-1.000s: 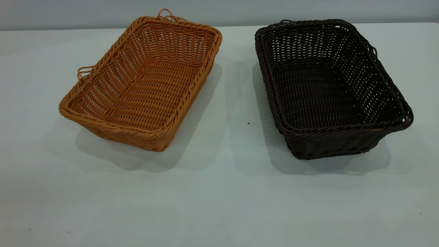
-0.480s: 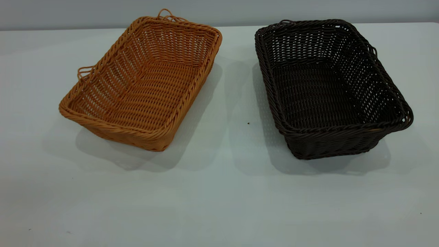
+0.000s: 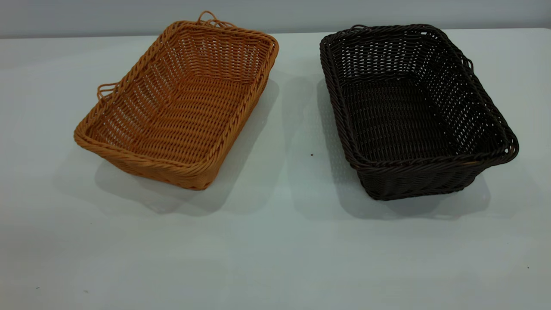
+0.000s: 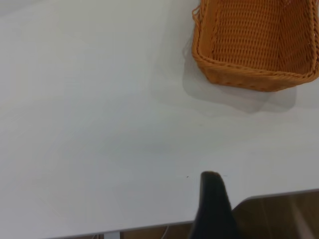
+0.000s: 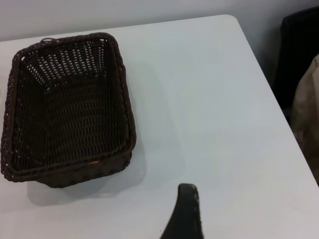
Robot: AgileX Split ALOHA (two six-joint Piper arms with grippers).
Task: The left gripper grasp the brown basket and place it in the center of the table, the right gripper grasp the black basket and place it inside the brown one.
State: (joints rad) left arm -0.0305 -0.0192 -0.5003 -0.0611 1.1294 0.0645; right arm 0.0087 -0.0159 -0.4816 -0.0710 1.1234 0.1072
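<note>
The brown basket stands on the left part of the white table, turned at an angle. The black basket stands on the right part, a gap of bare table between them. Both are empty. Neither arm shows in the exterior view. In the left wrist view the left gripper hangs over the table's edge, far from the brown basket. In the right wrist view the right gripper is above bare table beside the black basket, apart from it.
The table's corner and edge lie beyond the black basket in the right wrist view, with dark objects off the table. A wooden floor shows past the table edge in the left wrist view.
</note>
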